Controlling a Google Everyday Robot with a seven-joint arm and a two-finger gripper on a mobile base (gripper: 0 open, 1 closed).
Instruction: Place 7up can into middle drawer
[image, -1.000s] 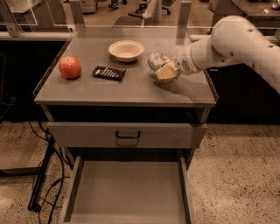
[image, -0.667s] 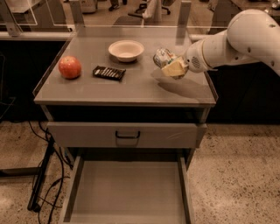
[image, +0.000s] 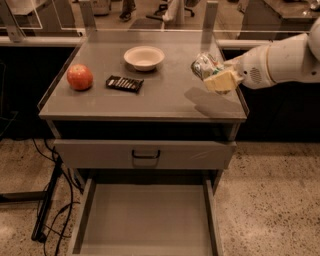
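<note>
My gripper (image: 216, 74) is shut on the 7up can (image: 204, 65), a dented silvery can with green print. It holds the can tilted in the air above the right part of the cabinet top (image: 150, 100), with a shadow on the top below it. The white arm comes in from the right edge. The middle drawer (image: 145, 220) is pulled out wide open at the bottom of the view, with a plain grey floor and low side walls, and nothing lies in it.
A red apple (image: 80, 77), a dark snack packet (image: 124, 83) and a white bowl (image: 144, 57) lie on the top. A shut drawer front with a black loop handle (image: 145, 155) sits above the open drawer. Cables (image: 50, 200) hang at the left.
The gripper has lifted the can off the cabinet top and carried it up and to the right, toward the cabinet's right edge.
</note>
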